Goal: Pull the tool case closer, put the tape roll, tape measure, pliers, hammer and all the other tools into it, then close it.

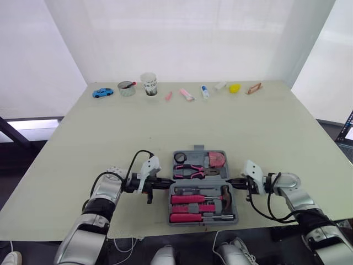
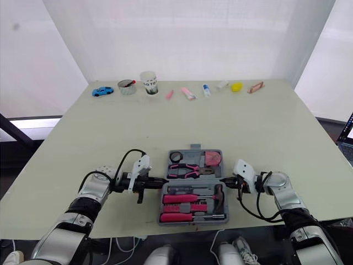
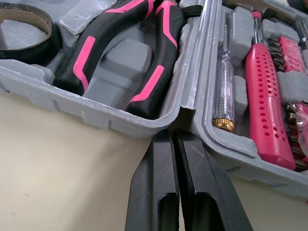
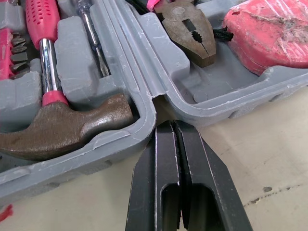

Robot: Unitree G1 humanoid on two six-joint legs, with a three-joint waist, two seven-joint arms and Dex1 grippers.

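The grey tool case (image 1: 234, 212) lies open near the table's front edge. Its far half holds the black tape roll (image 1: 180, 158), the pink-and-black pliers (image 1: 190, 171) and the pink tape measure (image 1: 216, 159). Its near half holds the hammer (image 1: 225, 194) and screwdrivers (image 1: 190, 199). My left gripper (image 1: 170, 183) is shut, its tip at the hinge gap on the case's left side (image 3: 172, 137). My right gripper (image 1: 229, 181) is shut too, its tip against the hinge gap on the right side (image 4: 172, 126), beside the hammer head (image 4: 67, 130).
Along the table's far edge stand a blue toy car (image 1: 102, 93), a tin (image 1: 126, 88), a paper cup (image 1: 149, 84), several small items and a yellow object (image 1: 235, 88). The table's front edge runs just below the case.
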